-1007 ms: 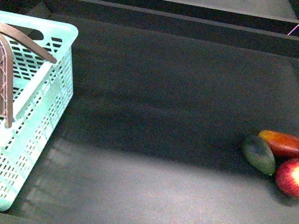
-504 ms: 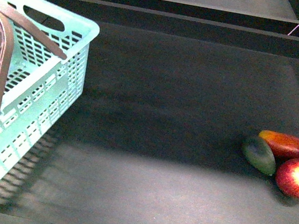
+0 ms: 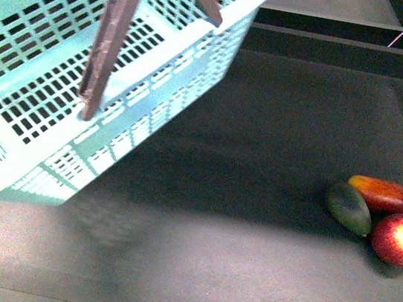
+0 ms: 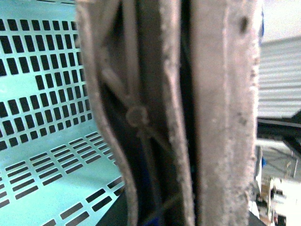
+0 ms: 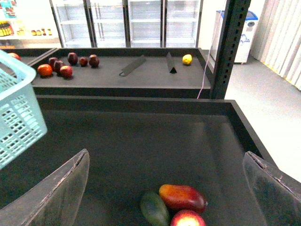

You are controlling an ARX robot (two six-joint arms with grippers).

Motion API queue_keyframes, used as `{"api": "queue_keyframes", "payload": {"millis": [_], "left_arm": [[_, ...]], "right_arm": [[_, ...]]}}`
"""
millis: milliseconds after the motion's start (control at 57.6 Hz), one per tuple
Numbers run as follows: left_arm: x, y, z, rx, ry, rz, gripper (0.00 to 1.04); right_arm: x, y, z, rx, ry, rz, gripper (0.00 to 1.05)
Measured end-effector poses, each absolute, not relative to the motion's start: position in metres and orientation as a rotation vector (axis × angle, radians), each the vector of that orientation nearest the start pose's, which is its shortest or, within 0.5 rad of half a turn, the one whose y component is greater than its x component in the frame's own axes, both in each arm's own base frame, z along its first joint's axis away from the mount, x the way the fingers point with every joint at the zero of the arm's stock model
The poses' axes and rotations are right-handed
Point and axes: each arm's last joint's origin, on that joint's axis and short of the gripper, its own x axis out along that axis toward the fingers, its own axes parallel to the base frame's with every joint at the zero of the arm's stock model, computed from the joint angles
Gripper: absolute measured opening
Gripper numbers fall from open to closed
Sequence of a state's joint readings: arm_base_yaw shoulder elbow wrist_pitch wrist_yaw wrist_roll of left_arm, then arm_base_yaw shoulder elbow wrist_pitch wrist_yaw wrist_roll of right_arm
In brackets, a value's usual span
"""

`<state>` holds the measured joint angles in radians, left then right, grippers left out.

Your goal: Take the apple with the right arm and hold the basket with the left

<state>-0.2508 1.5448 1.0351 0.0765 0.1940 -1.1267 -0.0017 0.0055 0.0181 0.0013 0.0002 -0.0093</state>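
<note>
My right hand (image 5: pixel 165 155) is released, its two clear fingers (image 5: pixel 56 188) spread wide with nothing between them. The apple (image 5: pixel 187 219), red with a pale yellowish patch, lies on the dark table (image 5: pixel 141 141) ahead of this hand. It is in line with the gap between the fingers and touches neither one. A dark green mango (image 5: pixel 154 209) sits just beside the apple. A red-orange mango (image 5: pixel 182 197) lies just past the apple, farther from the hand, and the three fruits form a close cluster.

From the front camera, the apple (image 3: pixel 400 240) sits near the table's right edge, with the green mango (image 3: pixel 350 208) and the red-orange mango (image 3: pixel 384 195) against it.

The basket (image 3: pixel 39 76), mint green with slotted walls, is well apart from my right hand, off to its left side. It is tilted and appears raised off the table (image 3: pixel 246 262), with a blurred shadow under it. Its brown handle (image 3: pixel 113 33) stands up from the rim.

My left wrist camera is pressed very close to that handle (image 4: pixel 141 113), which fills most of the view, with the basket's slotted floor (image 4: pixel 42 122) beyond it. The fingers of my left hand are not visible, so I cannot tell whether that hand is clenched on the handle.

Beyond my right hand, a second dark shelf (image 5: pixel 141 77) carries several small red fruits (image 5: pixel 66 70).
</note>
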Motion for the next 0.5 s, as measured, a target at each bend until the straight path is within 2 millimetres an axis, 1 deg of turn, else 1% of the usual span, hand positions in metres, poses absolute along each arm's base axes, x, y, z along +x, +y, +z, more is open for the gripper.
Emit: {"api": "queue_keyframes", "payload": {"millis": [69,104,295,504], "left_arm": [[0.325,-0.11,0.265,-1.053,0.663,-0.187,0.16],[0.307,-0.147,0.274,-0.964,0.713,-0.301,0.16],[0.297,-0.164,0.276,-0.884,0.731,-0.397,0.16],[0.296,-0.165,0.276,-0.842,0.725,-0.423,0.15]], "right_arm": [[0.097,0.0,0.169,-0.009,-0.014,-0.002,0.96],[0.097,0.0,0.169,-0.009,-0.014,-0.002,0.96],[0.097,0.0,0.169,-0.009,-0.014,-0.002,0.96],[0.097,0.0,0.169,-0.009,-0.014,-0.002,0.96]]}}
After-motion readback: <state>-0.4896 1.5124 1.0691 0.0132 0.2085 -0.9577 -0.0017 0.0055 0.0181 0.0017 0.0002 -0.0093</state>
